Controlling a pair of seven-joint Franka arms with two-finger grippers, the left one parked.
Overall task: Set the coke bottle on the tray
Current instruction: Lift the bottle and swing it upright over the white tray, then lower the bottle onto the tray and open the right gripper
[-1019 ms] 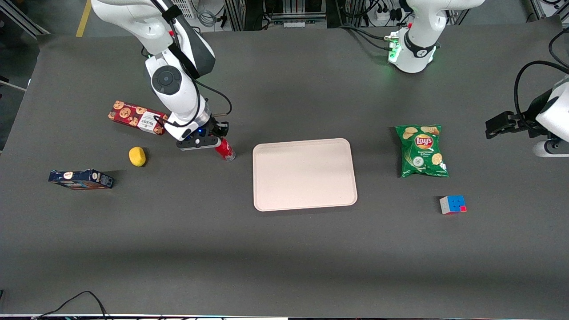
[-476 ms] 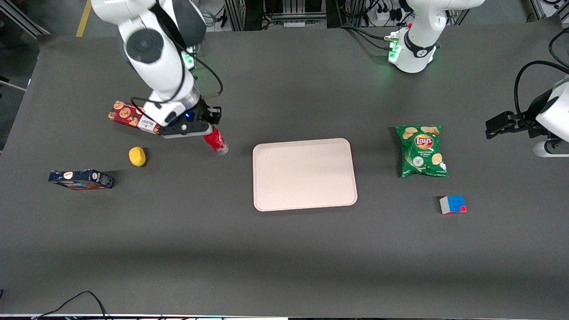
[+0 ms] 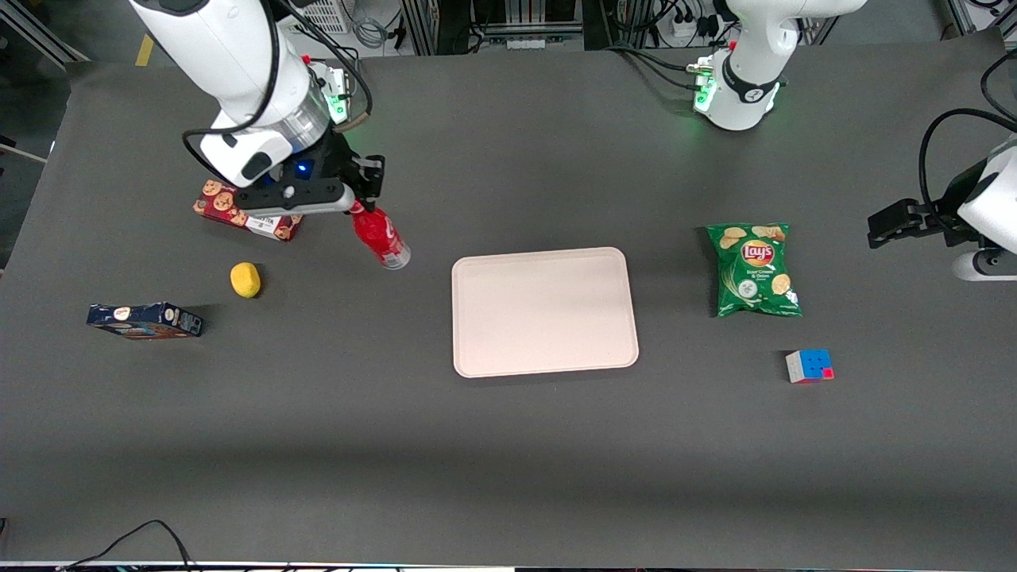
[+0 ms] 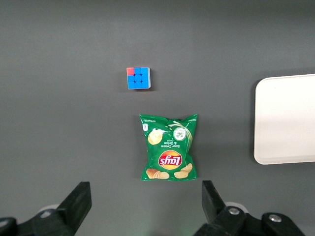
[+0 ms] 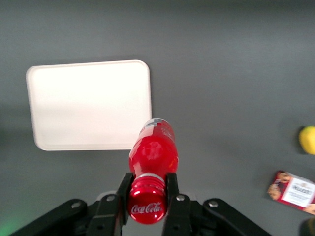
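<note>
Your gripper (image 3: 356, 208), upper left of the front view, is clenched on the neck of the coke bottle (image 3: 380, 237), fingers (image 5: 172, 189) either side below the cap. The bottle hangs lifted, cap up, base tipped toward the tray (image 3: 544, 311) at center frame, and not over it.

Chips bag (image 3: 753, 270), cube (image 3: 810, 366), lemon (image 3: 245, 280), boxes.

Claw (image 3: 359, 208) clamped on coke bottle (image 3: 381, 237) at the neck, held above bare desk (image 3: 508, 461), tray (image 3: 545, 311) near. Nothing stands between bottle and tray; tray surface bare. Cookie box (image 3: 246, 210) and lemon (image 3: 245, 280) lie toward the working arm's end.
</note>
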